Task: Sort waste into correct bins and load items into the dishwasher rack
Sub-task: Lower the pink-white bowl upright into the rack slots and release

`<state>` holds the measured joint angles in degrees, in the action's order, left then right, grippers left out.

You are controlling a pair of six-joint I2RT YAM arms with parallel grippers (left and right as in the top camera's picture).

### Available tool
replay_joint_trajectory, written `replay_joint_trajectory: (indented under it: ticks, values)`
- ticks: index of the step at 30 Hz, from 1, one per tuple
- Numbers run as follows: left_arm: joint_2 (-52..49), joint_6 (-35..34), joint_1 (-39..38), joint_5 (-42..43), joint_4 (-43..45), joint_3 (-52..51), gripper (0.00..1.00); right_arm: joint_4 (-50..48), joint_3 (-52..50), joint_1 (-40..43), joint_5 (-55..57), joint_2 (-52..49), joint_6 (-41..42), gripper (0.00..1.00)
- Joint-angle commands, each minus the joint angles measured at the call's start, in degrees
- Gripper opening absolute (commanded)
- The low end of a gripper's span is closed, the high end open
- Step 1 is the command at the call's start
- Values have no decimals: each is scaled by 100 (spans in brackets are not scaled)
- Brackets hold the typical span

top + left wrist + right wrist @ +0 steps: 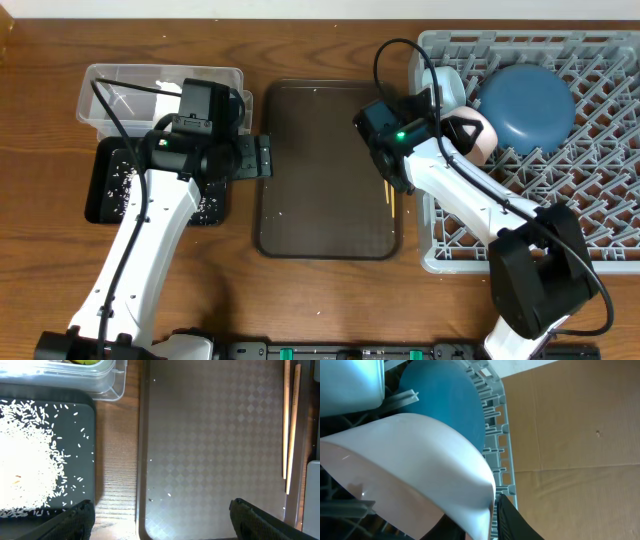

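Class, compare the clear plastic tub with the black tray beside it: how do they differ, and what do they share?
The clear tub is see-through; the black tray is opaque. The clear tub has taller walls; the black tray is shallow. The black tray holds scattered white rice; the clear tub shows a yellow-green scrap instead. Both are rectangular, sit side by side, and hold waste.

A dark-brown rectangular tray point(325, 170) lies flat in the middle of a wooden table point(300, 310), its long sides running front to back. It has rounded corners and a low raised rim. The left wrist view shows a fine diamond texture on its floor. In the right wrist view, a creased tan surface like cardboard point(570, 425) fills the right side.
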<state>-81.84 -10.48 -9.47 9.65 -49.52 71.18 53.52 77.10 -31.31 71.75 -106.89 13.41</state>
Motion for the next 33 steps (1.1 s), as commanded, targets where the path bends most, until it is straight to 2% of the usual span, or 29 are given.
replay_joint_trajectory:
  ticks: [1, 3, 8, 13, 18, 23, 33]
  values:
    - [61, 33, 20, -76, -13, 96, 89, -4, 11, 50, 85, -90, -2, 13]
    - [61, 33, 20, -76, -13, 96, 89, -4, 11, 79, 85, -90, 2, 7]
    - [61, 33, 20, -76, -13, 96, 89, -13, 11, 212, -157, -90, 4, 1]
    - [61, 33, 20, -76, -13, 96, 89, -2, 11, 398, -439, -72, 160, 1]
    - [61, 33, 20, -76, -13, 96, 89, 37, 15, 560, 404, 101, 151, 1]
    - [61, 33, 20, -76, -15, 96, 89, 94, 15, 570, 1255, 240, -442, 1]
    - [61, 33, 20, -76, -13, 96, 89, 101, 13, 595, 1390, 240, -1147, 1]
